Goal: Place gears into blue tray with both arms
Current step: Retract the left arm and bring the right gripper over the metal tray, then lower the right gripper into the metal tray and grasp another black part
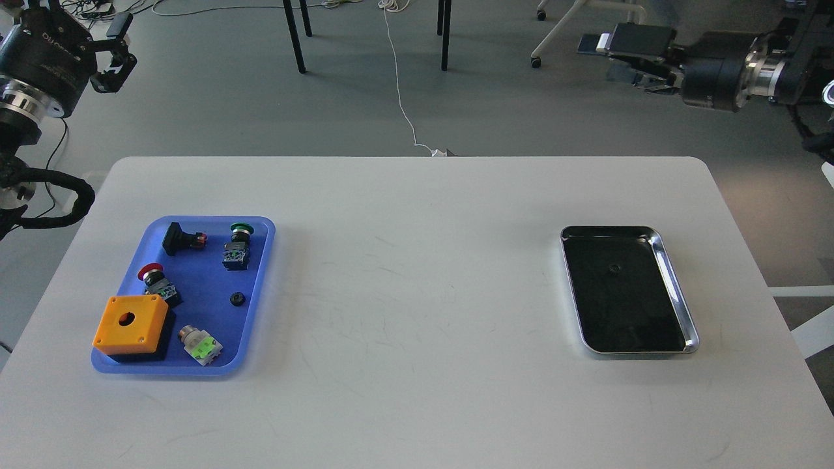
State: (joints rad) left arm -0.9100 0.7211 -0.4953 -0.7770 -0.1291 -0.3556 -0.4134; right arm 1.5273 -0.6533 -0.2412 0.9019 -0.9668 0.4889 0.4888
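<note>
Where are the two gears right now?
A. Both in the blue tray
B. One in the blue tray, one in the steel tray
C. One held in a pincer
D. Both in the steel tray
B: one gear lies in the blue tray, the other gear sits in the steel tray.

Black arms, silver wrist rings, black cabling.

Table layout: the plastic tray lies at left, the steel tray at right, well apart. In the plastic tray: 1 gear near the right rim, 4 push-button switches around it, and a switch box at front left. In the steel tray: 1 gear, toward the rear.
</note>
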